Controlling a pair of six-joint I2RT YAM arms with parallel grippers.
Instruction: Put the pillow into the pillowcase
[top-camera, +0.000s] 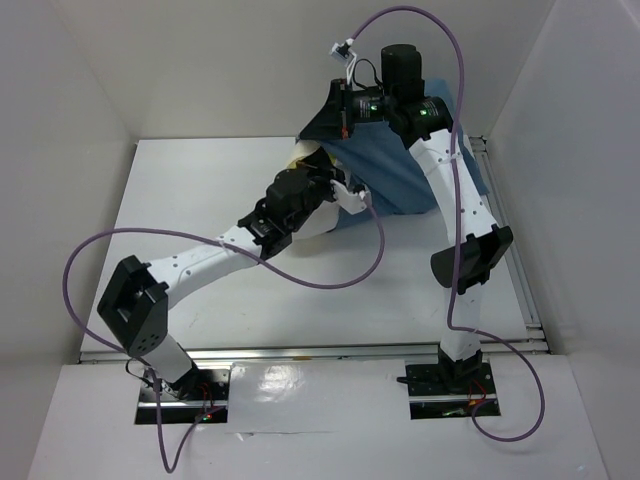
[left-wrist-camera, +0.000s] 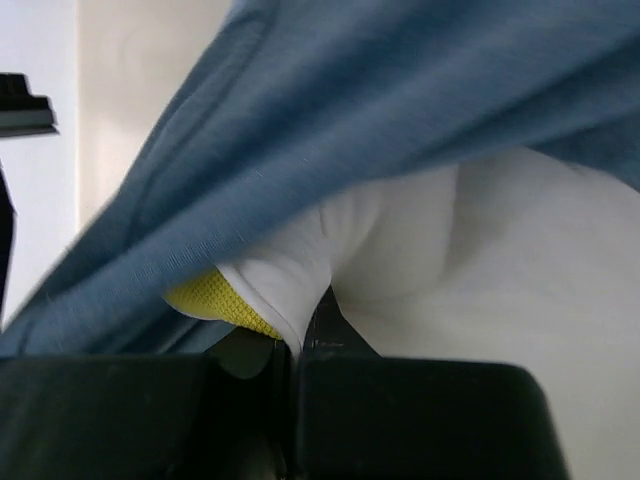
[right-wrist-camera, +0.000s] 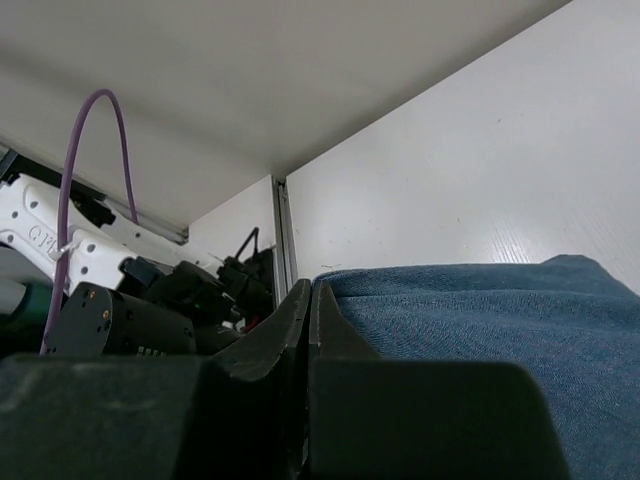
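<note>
Pinching white pillow (left-wrist-camera: 500, 270) in my left gripper (left-wrist-camera: 303, 345), jaws closed tight on soft fold of its cloth. Yellow mesh strip (left-wrist-camera: 215, 300) just beside pinch. Dusty-blue pillowcase (left-wrist-camera: 400, 90), wrinkly, draped over pillow's top; pillow partly under it, at far middle of surface (top-camera: 190, 200). My right gripper (right-wrist-camera: 311, 300) clamped on pillowcase edge, holding it raised.

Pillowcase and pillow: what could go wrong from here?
The right gripper pinches only a thin edge of the pillowcase; the cloth may slip out and the opening drop.
The left gripper nips just a fold of the pillow by its yellow strip, so pushing may bunch it up.
</note>
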